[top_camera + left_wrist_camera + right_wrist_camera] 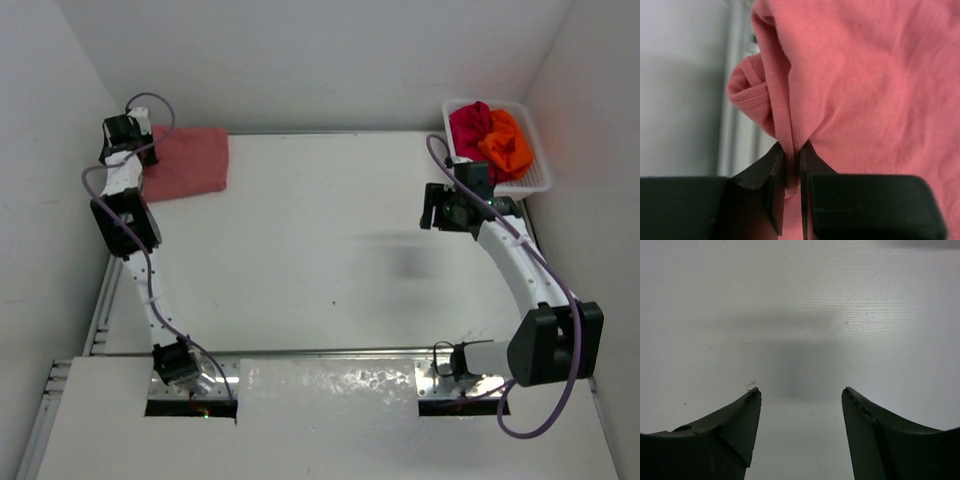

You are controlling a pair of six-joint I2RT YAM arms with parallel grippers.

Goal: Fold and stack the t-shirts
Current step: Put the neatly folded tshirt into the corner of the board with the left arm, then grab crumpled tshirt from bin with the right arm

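Observation:
A salmon-pink t-shirt (190,162) lies folded at the far left corner of the table. My left gripper (133,150) is at its left edge, shut on a pinched fold of the pink t-shirt (865,90); in the left wrist view the cloth runs down between the two black fingers (812,165). A crimson t-shirt (469,127) and an orange t-shirt (506,146) lie bunched in the white basket (536,180) at the far right. My right gripper (438,208) hovers over bare table left of the basket, open and holding nothing (801,392).
White walls close in on the left, back and right. The white table (330,240) stretches between the two arms. A metal rail (100,310) runs along the table's left edge. The arm bases sit at the near edge.

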